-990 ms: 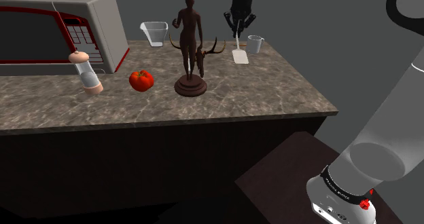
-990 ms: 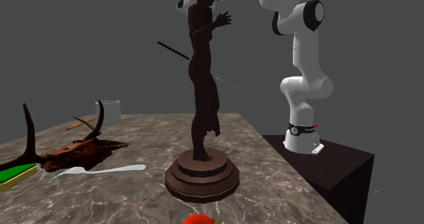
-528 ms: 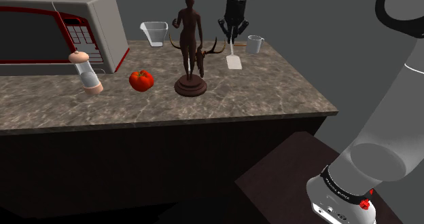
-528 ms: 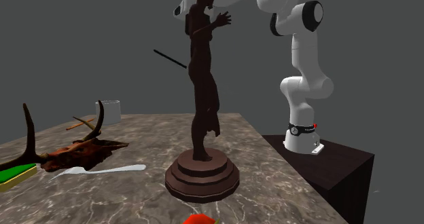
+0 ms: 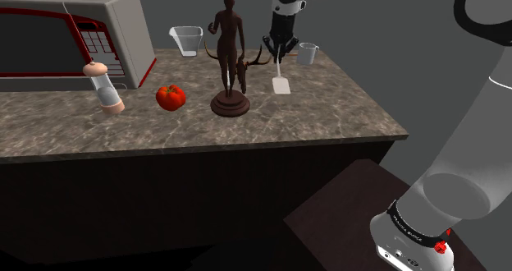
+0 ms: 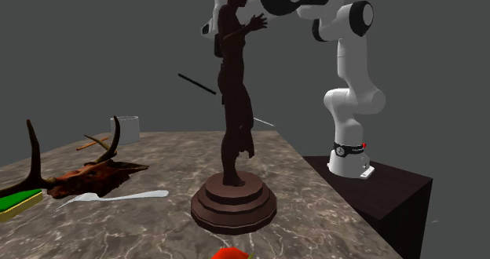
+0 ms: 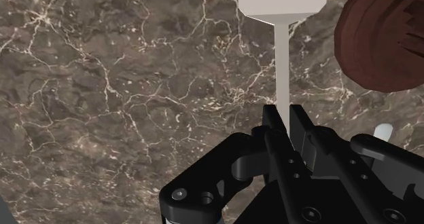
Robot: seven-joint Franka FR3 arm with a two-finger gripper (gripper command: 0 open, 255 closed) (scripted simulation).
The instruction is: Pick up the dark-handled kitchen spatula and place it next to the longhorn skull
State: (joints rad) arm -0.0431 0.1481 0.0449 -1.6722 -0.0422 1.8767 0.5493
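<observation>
My gripper (image 5: pixel 277 56) is shut on the spatula (image 5: pixel 281 84), which hangs blade-down just above the marble counter (image 5: pixel 328 105). In the wrist view the fingers (image 7: pixel 272 123) clasp the pale shaft of the spatula (image 7: pixel 282 60), and its pale blade points away from the hand. Its dark handle (image 6: pixel 196 84) sticks out past the statue in the second exterior view. The longhorn skull (image 5: pixel 253 62) lies behind the dark brown statue (image 5: pixel 229 56), just to the shoulder view's left of the blade. The same skull (image 6: pixel 86 171) lies low on the second exterior view's left.
A microwave (image 5: pixel 74 35), a pepper mill (image 5: pixel 104 87), a tomato (image 5: pixel 171 97) and a clear measuring cup (image 5: pixel 187 39) occupy the counter's left part. A small cup (image 5: pixel 308 52) stands behind the gripper. The statue's base (image 7: pixel 384 43) lies close beside the blade.
The gripper has carried the spatula toward the shoulder view's left and nearer, with the blade lower, closer to the skull and statue.
</observation>
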